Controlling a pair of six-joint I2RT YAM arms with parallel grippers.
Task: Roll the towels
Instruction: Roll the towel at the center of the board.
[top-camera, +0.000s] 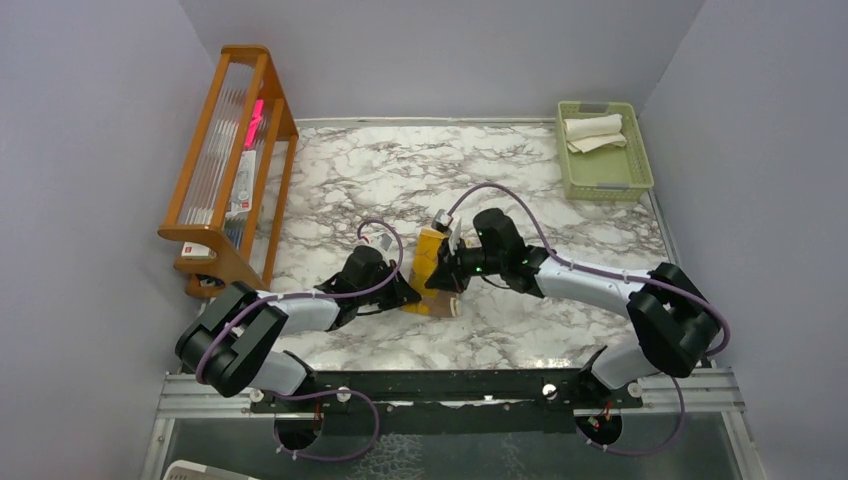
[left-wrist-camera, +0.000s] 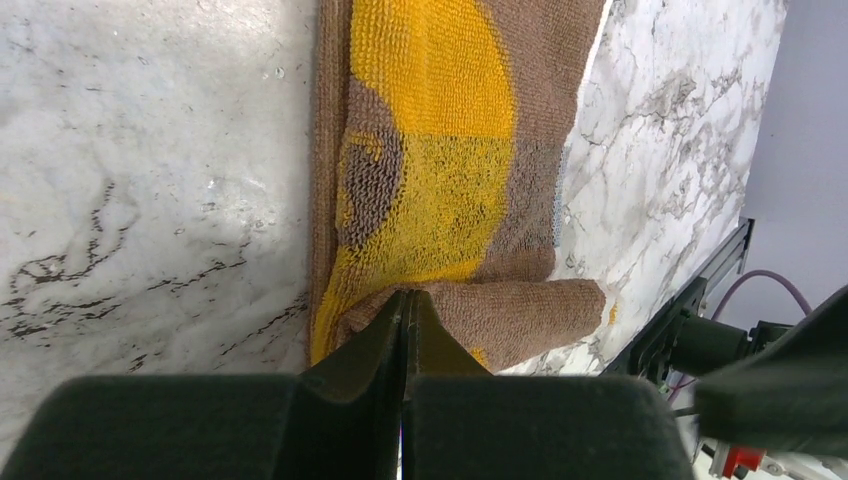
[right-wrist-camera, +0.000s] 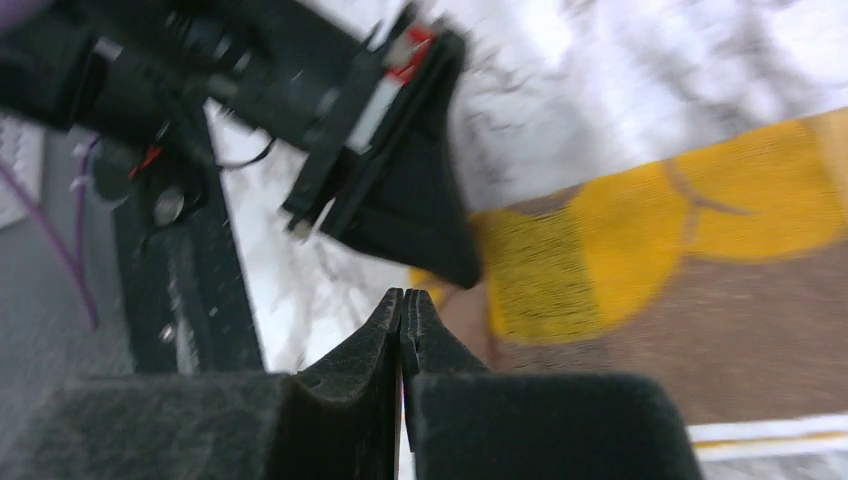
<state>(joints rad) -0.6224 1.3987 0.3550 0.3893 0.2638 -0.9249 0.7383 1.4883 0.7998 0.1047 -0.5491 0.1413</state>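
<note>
Both shut with no clear hold, my left pincer (left-wrist-camera: 405, 300) sits at the folded edge of the yellow-and-brown towel (left-wrist-camera: 440, 150) and my right pincer moves above it, lower centre of frame; I'd roll evenly, tightly.

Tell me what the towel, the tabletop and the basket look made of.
Towel: looped terry cloth, matte, yellow and brown; the loops show. Tabletop: marble or a marble-look sheet, white with grey veins, slight sheen. Basket: likely moulded plastic, pale green, slotted walls.
</note>
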